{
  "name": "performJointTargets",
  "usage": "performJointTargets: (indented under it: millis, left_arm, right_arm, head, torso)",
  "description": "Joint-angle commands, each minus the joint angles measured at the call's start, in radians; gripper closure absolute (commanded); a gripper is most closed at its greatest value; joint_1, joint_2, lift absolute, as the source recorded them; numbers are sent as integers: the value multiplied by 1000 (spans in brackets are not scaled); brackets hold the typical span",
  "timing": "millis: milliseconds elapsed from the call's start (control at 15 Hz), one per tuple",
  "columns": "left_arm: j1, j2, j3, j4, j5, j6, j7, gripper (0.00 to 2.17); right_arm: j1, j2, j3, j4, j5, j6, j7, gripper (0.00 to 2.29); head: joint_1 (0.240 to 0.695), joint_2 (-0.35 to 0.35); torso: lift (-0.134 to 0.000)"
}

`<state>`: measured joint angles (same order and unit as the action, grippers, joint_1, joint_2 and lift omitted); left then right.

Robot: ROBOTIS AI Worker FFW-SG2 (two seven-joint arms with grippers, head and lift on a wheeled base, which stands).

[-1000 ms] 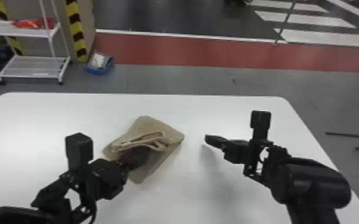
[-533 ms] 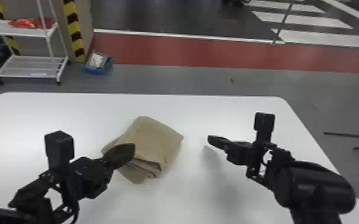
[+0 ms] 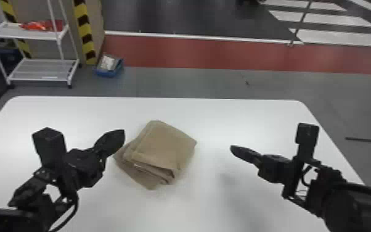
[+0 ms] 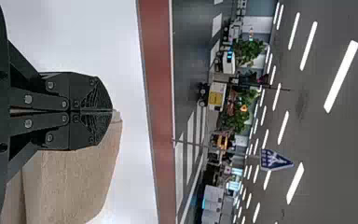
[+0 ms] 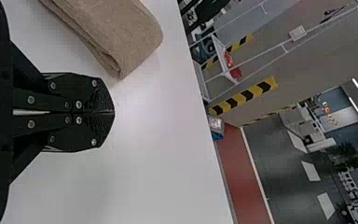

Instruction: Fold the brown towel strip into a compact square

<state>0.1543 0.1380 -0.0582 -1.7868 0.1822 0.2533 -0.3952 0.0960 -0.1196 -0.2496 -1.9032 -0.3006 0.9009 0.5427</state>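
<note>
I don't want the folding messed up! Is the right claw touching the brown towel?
Apart. The head view shows white table between the right claw and the brown towel.

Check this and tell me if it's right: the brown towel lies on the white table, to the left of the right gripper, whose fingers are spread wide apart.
Not right: the right wrist view shows the right gripper with its fingers closed together. The brown towel does lie on the white table, to that gripper's left.
</note>
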Motion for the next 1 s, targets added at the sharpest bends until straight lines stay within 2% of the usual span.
performJointTargets:
  millis: [0, 67, 200, 267, 467, 600, 800, 933]
  left_arm:
    - [-22, -1, -6, 78, 0, -116, 38, 2121]
    - [-30, -1, -3, 115, -1, -171, 61, 2121]
    - [-42, 6, 18, 156, -7, -174, 59, 2121]
    - [-44, 9, 24, 173, -15, -168, 50, 2118]
    - [-70, 26, 41, 248, -47, -125, 32, 2121]
    - [-73, 25, 46, 285, -43, -119, 32, 2118]
    - [-73, 17, 31, 297, -41, -107, 22, 2121]
    - [-58, 14, 24, 285, -24, -88, -2, 2118]
  right_arm:
    - [67, 6, 27, -77, -11, -3, 23, 2044]
    - [76, 6, 52, -88, 4, -18, 49, 2040]
    - [80, 3, 84, -93, 63, -104, 117, 2027]
    - [82, -6, 87, -93, 72, -104, 128, 2027]
    - [74, -6, 46, -89, 35, -101, 224, 2027]
    - [70, -8, 9, -89, -29, -98, 232, 2027]
    - [60, -6, -34, -91, -51, -92, 223, 2027]
    - [48, -14, -60, -109, -54, -67, 226, 1939]
  head:
    - [695, -103]
    - [695, -92]
    - [695, -59]
    - [695, -23]
    - [695, 4]
    - [695, 23]
    - [695, 20]
    - [695, -7]
  torso:
    - [-115]
    - [-115]
    - [-115]
    - [-115]
    - [-115]
    - [-115]
    - [-115]
    - [-115]
